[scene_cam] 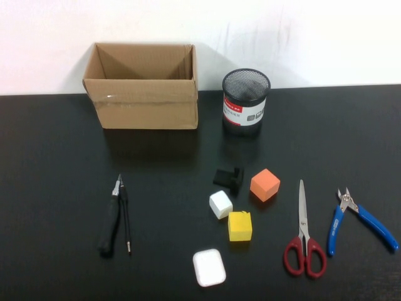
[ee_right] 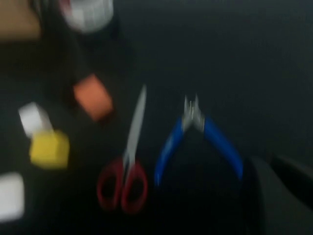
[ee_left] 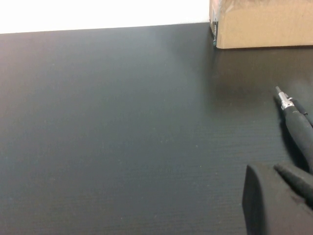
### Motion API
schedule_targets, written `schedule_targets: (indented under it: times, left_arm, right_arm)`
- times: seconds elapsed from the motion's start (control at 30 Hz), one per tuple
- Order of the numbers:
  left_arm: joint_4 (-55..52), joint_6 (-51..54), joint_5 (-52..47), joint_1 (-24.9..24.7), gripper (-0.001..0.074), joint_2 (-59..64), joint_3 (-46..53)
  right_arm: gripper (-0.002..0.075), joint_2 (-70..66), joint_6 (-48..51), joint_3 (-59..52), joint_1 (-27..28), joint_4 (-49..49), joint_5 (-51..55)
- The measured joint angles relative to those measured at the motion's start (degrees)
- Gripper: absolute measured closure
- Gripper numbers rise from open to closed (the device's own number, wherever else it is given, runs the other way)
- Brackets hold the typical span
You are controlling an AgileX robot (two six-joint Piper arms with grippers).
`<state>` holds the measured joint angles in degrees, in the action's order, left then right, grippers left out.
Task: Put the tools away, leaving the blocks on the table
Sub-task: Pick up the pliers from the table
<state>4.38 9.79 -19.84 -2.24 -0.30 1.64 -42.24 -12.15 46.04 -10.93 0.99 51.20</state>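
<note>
On the black table (scene_cam: 56,163), a slim black-handled tool (scene_cam: 111,226) and a thin black driver (scene_cam: 126,222) lie side by side at the left. Red-handled scissors (scene_cam: 303,219) and blue-handled cutters (scene_cam: 374,226) lie at the right. In the middle sit an orange block (scene_cam: 265,184), a white block (scene_cam: 220,204) and a yellow block (scene_cam: 240,226). Neither arm shows in the high view. My left gripper (ee_left: 279,200) is shut, high above the table. My right gripper (ee_right: 279,196) is shut, high above the table.
An open cardboard box (scene_cam: 143,88) stands at the back left, with a black mesh cup (scene_cam: 245,100) to its right. A small black clip (scene_cam: 229,177) lies beside the orange block. A white rounded case (scene_cam: 209,268) lies near the front edge.
</note>
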Motion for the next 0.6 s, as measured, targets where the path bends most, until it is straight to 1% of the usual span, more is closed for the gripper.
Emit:
schedule_targets:
  times: [0.1,0.2,0.37,0.5,0.6]
  left_arm:
    - [0.0,0.0,0.0,0.0,0.0739,0.0,0.0]
    - [0.0,0.0,0.0,0.0,0.0739,0.0,0.0]
    - [0.0,0.0,0.0,0.0,0.0739,0.0,0.0]
    - [0.0,0.0,0.0,0.0,0.0739,0.0,0.0]
    - [0.0,0.0,0.0,0.0,0.0739,0.0,0.0]
  right_arm:
    - [0.0734,-5.84,0.09,0.59,0.0,1.33,3.95]
    - [0.0734,-11.72,0.22,0.59,0.0,2.99,3.26]
    - [0.0722,-20.7,1.01,0.59,0.0,3.39,-1.44]
    - [0.0676,-26.98,1.01,0.68,0.0,3.49,-5.35]
    - [0.0654,-31.57,1.01,2.5,0.0,1.8,-6.63]
